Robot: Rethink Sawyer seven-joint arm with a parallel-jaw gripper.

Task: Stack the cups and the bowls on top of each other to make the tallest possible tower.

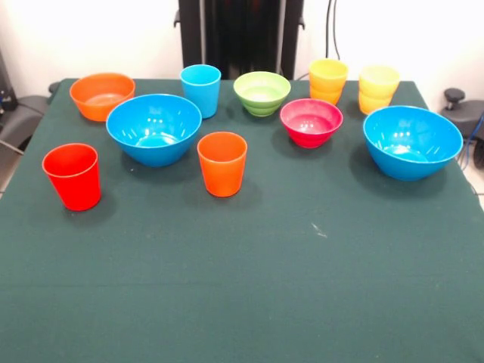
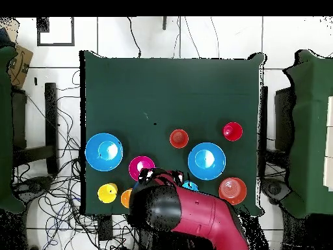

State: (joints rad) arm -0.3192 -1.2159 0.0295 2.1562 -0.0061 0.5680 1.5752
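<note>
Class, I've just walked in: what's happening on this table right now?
Nothing is being handled yet. The red robot arm is drawn back at its own edge of the green table; its gripper is visible from above. Glossy plastic cups and bowls stand separately, like the red cup and two large blue bowls. None of them look stacked.

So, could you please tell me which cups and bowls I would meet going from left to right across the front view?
red cup → orange bowl → blue bowl → orange cup → green bowl → pink-red bowl → far-right blue bowl. The light blue cup and yellow cups overlap neighbours, so they are omitted.
</note>
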